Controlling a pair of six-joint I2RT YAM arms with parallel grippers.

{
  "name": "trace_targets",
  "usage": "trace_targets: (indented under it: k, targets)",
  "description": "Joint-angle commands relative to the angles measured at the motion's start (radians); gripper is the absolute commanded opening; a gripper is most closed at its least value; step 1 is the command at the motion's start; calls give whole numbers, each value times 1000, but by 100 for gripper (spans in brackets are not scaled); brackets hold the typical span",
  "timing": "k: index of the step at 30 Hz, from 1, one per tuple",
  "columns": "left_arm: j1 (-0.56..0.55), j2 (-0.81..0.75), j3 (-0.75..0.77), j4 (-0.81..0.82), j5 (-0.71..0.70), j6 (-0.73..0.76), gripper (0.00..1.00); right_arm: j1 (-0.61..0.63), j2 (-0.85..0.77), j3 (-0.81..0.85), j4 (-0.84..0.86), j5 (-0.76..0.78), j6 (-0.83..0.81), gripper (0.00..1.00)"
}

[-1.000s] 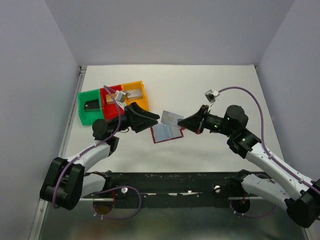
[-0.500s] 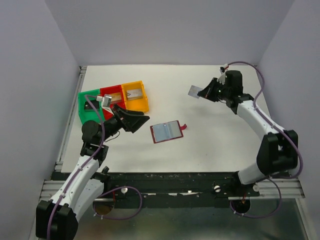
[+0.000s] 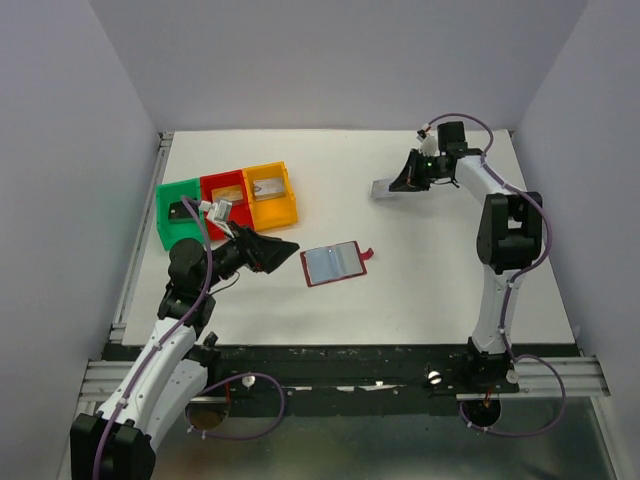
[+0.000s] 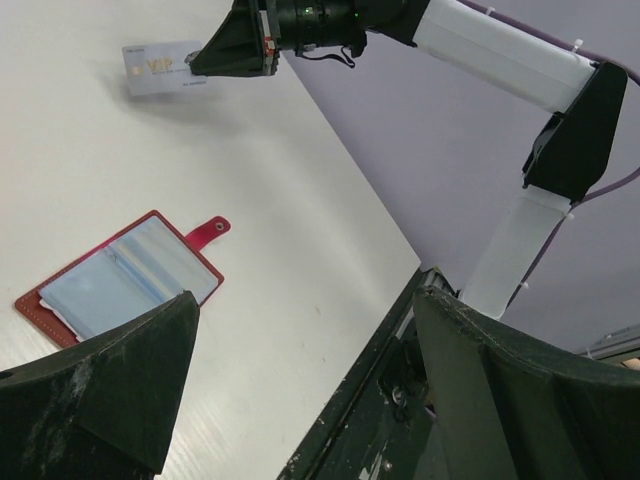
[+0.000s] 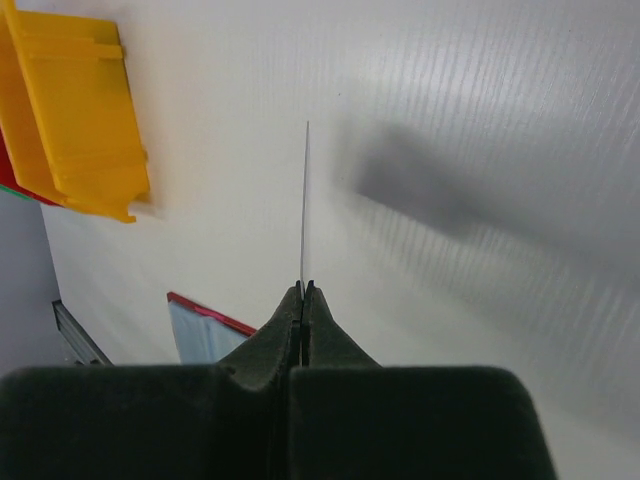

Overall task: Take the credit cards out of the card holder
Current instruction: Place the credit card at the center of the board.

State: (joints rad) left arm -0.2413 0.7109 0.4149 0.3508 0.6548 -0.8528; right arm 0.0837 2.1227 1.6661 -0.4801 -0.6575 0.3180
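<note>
The dark red card holder (image 3: 334,263) lies open on the table, light blue lining up, snap tab at its right. It also shows in the left wrist view (image 4: 120,278) and the right wrist view (image 5: 205,330). My right gripper (image 3: 402,184) is shut on a pale silver-white credit card (image 3: 384,187) at the back right, low over the table. The card is edge-on in the right wrist view (image 5: 305,200) and flat in the left wrist view (image 4: 160,68). My left gripper (image 3: 287,246) is open and empty, just left of the holder.
A green bin (image 3: 166,215), a red bin (image 3: 212,212) and an orange bin (image 3: 288,195) stand side by side at the back left, with cards in them. The orange bin shows in the right wrist view (image 5: 75,110). Walls close the table on three sides.
My right gripper pulled the silver-white card from the holder and carried it to the back right, then lowered it. My left gripper drew back from the holder to the left.
</note>
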Motion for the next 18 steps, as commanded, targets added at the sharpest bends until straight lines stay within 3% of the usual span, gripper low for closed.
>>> trace_targets:
  k: [1,18]
  targets:
    - [5,-1,-7,-44,-11,40,99,-2,66,121,-172,5,-83,0]
    - [5,24,-7,-47,-7,51,99,-15,192,218,-275,10,-100,2]
